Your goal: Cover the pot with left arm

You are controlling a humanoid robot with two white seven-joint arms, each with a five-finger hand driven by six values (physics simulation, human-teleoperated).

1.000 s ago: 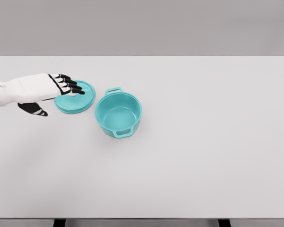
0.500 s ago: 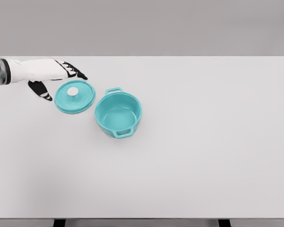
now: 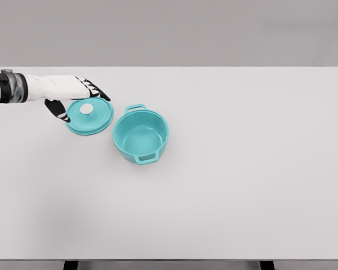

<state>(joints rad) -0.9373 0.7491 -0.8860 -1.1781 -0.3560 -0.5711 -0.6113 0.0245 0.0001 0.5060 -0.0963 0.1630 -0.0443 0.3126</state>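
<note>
Head view: we are seeing our left hand [image 3: 73, 93], fingers spread, hovering at the lid [image 3: 89, 116], hiding its far rim; the pot [image 3: 141, 135] is sitting empty beside it.

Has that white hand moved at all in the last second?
Yes. The left hand pulled back off the lid toward the table's far edge, then returned slightly; the lid stayed put.

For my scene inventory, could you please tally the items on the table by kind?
Pots: 1, the teal pot, open.
Lids: 1, the teal lid, flat on the table left of the pot, with a white knob.
Total: 2 items, both teal.
</note>
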